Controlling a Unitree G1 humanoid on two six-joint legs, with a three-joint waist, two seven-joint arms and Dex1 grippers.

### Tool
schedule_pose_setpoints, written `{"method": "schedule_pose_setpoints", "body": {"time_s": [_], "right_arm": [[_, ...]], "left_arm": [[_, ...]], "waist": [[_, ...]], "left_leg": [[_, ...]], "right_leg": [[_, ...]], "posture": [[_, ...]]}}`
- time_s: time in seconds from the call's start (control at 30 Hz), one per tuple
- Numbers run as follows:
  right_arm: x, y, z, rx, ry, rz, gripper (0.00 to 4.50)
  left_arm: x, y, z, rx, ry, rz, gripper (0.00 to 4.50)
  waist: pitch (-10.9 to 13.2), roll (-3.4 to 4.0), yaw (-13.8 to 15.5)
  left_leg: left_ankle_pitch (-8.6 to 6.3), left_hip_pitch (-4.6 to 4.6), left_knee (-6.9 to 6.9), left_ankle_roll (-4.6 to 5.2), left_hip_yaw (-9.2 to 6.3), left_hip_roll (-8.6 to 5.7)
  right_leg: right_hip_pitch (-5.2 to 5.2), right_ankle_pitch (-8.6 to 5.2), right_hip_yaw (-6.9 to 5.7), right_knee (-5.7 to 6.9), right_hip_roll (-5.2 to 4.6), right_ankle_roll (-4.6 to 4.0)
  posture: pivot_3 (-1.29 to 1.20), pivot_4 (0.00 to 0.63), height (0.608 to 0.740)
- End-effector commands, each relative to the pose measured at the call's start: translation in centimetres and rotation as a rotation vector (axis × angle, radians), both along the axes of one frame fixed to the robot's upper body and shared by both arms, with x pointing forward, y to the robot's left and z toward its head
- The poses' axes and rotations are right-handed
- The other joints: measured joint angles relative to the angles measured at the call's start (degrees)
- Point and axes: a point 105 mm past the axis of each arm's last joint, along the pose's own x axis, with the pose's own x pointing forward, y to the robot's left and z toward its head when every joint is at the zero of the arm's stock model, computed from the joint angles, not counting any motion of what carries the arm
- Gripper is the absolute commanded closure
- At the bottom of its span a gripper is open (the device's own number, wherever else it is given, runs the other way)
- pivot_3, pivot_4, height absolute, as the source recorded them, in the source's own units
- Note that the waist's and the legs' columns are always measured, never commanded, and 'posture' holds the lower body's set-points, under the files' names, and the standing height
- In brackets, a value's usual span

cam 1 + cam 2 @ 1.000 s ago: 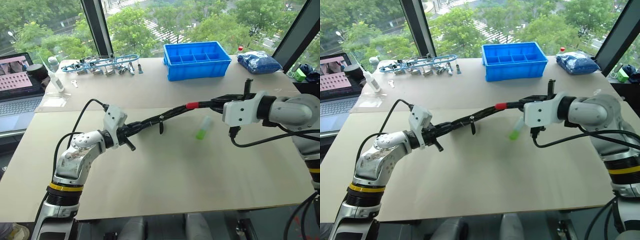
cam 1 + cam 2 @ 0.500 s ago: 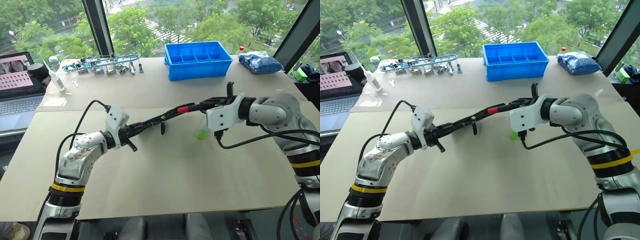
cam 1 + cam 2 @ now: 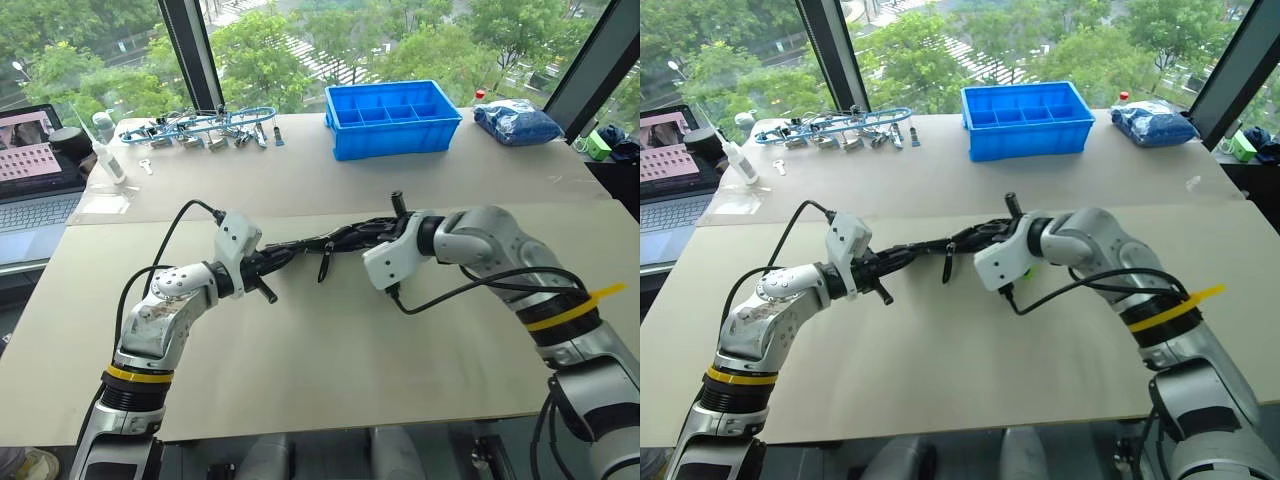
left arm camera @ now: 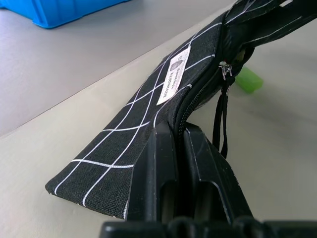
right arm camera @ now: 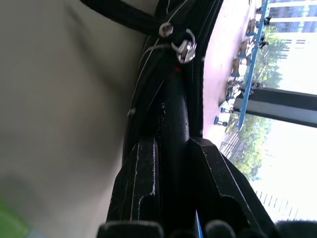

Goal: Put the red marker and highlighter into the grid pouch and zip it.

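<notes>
The grid pouch (image 3: pixel 318 241) is held up off the tabletop (image 3: pixel 330 350), stretched between the two claws. The left claw (image 4: pixel 179 141) is pressed together on one end of the pouch, its fingers (image 4: pixel 159 168) clamped on the fabric just beside the zipper seam, with the small white label (image 4: pixel 173 75) seen further along the cloth. The zipper slider (image 4: pixel 226 69) sits partway along the pouch, and the long black pull strap (image 3: pixel 325 262) hangs down from it. The right claw (image 5: pixel 171 144) is pinched on a dark cylindrical object at the other end of the pouch, and a speck of red shows just past it inside the opening, so the red marker (image 5: pixel 177 69) is taken to be almost wholly inside the pouch; its body cannot be made out clearly. The highlighter (image 4: pixel 248 79) lies on the tabletop below the raised pouch, near the right claw and apart from both claws. At the far side of the tabletop a blue plastic bin (image 3: pixel 393 118) stands well apart from the pouch, and a laptop (image 3: pixel 36 175) stands at the left edge.
</notes>
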Motion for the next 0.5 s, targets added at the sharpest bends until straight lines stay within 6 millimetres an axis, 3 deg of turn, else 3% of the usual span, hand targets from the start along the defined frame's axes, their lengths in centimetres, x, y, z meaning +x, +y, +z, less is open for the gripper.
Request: {"method": "schedule_pose_setpoints", "body": {"time_s": [0.03,0.17,0.27,0.33,0.37,0.43,0.47,0.5], "right_arm": [[0.2,1.9,0.6,0.032,-0.049,0.052,3.97],[-0.3,3.7,-0.1,0.137,0.035,0.078,3.97],[-0.6,3.8,-1.2,0.137,0.085,0.086,3.97],[-0.4,2.8,-1.6,0.176,0.167,0.039,2.98],[-0.3,2.2,-1.8,0.182,0.200,0.017,2.79],[0.9,0.7,-0.5,0.239,0.195,-0.053,2.11],[1.4,-0.1,0.4,0.271,0.192,-0.083,1.57],[2.0,-0.9,1.6,0.307,0.188,-0.114,1.45]], "left_arm": [[0.0,-0.4,1.7,-0.014,-0.063,-0.022,4.50],[-0.1,-0.3,1.6,-0.015,-0.063,-0.014,4.50],[-0.1,-0.2,1.7,-0.016,-0.064,-0.010,4.50],[-0.2,-0.1,1.7,-0.017,-0.065,-0.006,4.50],[-0.2,-0.1,1.7,-0.018,-0.066,-0.006,4.50],[-0.2,0.0,1.7,-0.019,-0.067,-0.002,4.50],[-0.2,0.0,1.7,-0.019,-0.067,-0.001,4.50],[-0.2,0.0,1.7,-0.020,-0.067,0.001,4.50]], "waist": [[0.0,0.00,0.0],[0.0,0.00,0.0],[0.0,0.00,0.0],[0.0,0.00,0.0],[0.0,0.00,0.0],[0.0,0.00,0.0],[0.0,0.00,0.0],[0.0,0.00,0.0]], "left_leg": [[0.00,-0.01,0.00,0.00,0.00,0.00],[0.01,-0.05,-0.01,-0.01,0.00,0.00],[0.01,-0.07,-0.01,-0.02,0.00,0.00],[0.01,-0.08,0.00,-0.02,0.00,-0.01],[0.01,-0.08,0.00,-0.02,0.00,-0.01],[0.01,-0.08,0.00,-0.02,0.00,-0.01],[0.01,-0.08,0.00,-0.02,0.00,-0.01],[0.01,-0.07,0.00,-0.02,0.00,0.00]], "right_leg": [[-0.01,0.00,0.00,0.00,0.00,0.00],[-0.08,0.00,0.00,0.02,0.01,-0.01],[-0.11,0.01,0.00,0.04,0.01,-0.02],[-0.11,0.01,0.00,0.04,0.00,-0.01],[-0.11,0.01,0.00,0.04,0.00,-0.01],[-0.10,0.01,0.00,0.03,0.00,-0.01],[-0.11,0.01,0.00,0.04,0.00,-0.01],[-0.11,0.01,0.00,0.05,0.00,-0.02]], "posture": [[0.00,0.150,0.740],[0.00,0.150,0.740],[0.00,0.150,0.740],[0.00,0.150,0.740],[0.00,0.150,0.740],[0.00,0.150,0.740],[0.00,0.150,0.740],[0.00,0.150,0.740]]}}
